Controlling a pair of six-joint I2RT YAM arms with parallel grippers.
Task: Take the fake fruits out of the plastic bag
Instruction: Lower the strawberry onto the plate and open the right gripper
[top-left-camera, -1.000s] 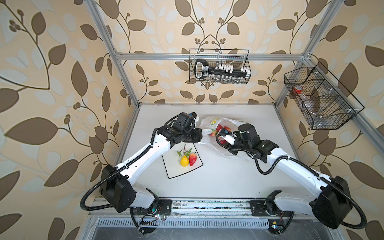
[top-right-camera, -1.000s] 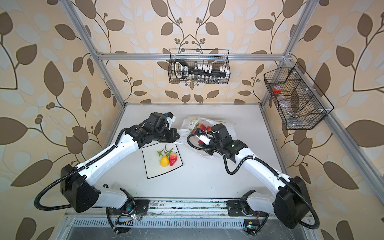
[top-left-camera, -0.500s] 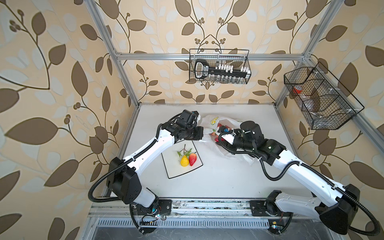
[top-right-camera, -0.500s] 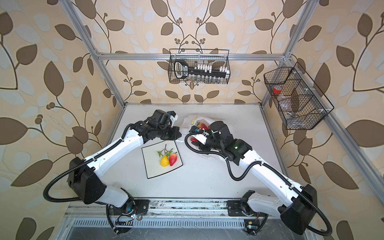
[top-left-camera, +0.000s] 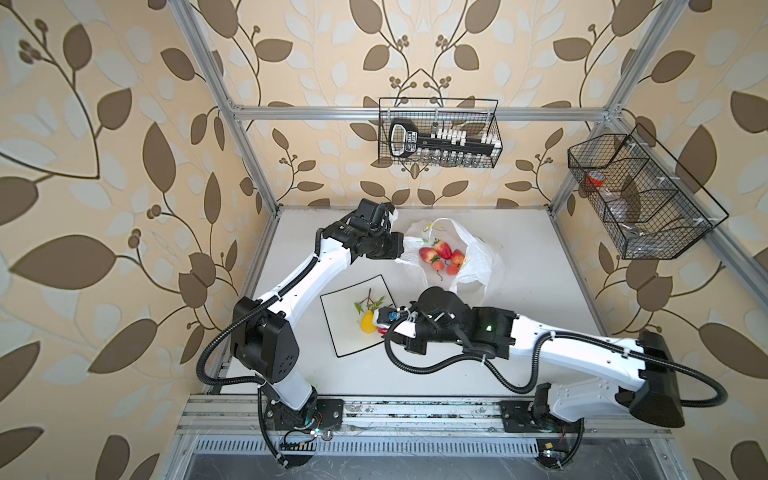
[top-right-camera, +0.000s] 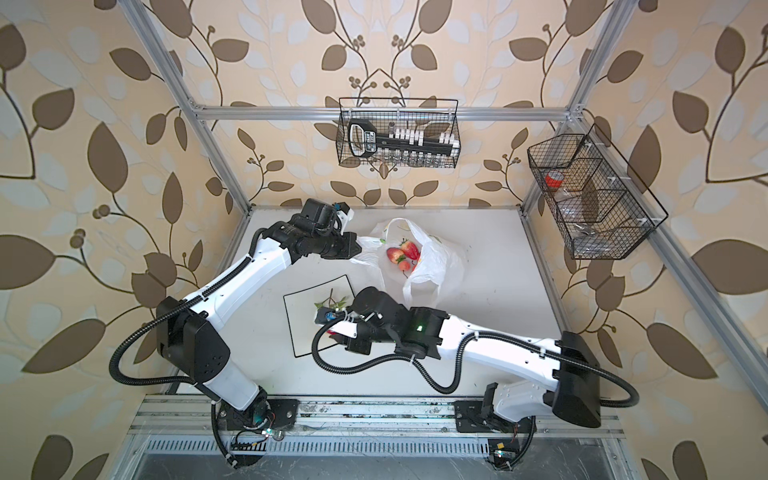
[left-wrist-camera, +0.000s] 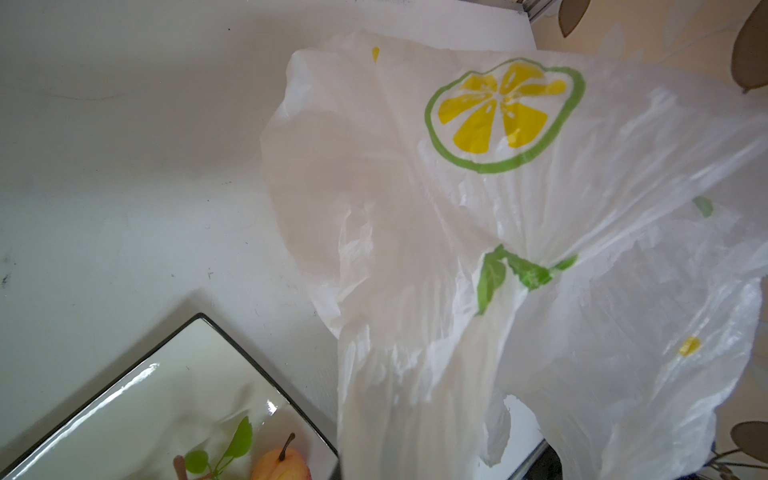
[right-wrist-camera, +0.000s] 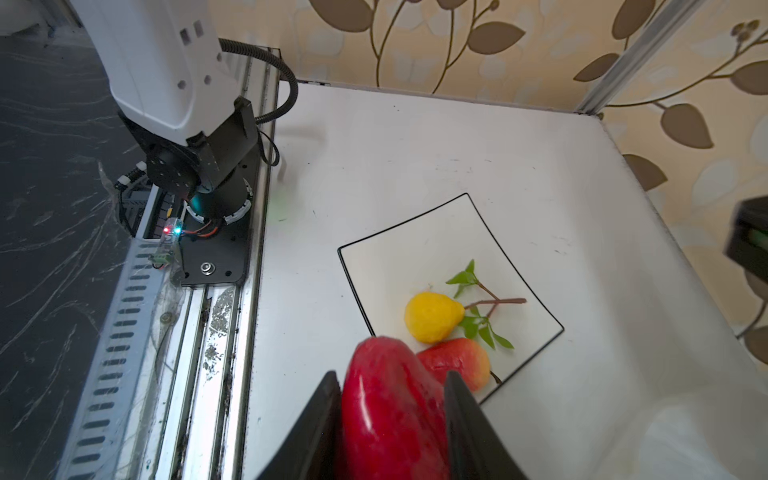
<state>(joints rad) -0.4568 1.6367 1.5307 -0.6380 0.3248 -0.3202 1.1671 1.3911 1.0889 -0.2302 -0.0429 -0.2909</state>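
Several glossy fake fruits (top-left-camera: 440, 258) lie in the thin lemon-printed plastic bag (top-left-camera: 480, 259) at the far side, pinched open by the left claw (top-left-camera: 399, 252). The right claw (right-wrist-camera: 390, 376) grips a red plastic strawberry (right-wrist-camera: 386, 419) above the white black-rimmed plate (right-wrist-camera: 415, 253) — lowering and releasing come next.

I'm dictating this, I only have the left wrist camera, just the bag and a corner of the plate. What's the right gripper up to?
Observer: The right gripper is shut on a red fruit, at the edge of the plate.
Operator: How many fruits are on the plate?
Observer: Two, touching each other: a yellow pear with a leafy stem and a red-orange fruit.
Operator: Anything left inside the bag?
Observer: Yes. Both top views look into the open bag, and several red fruits lie together inside it.
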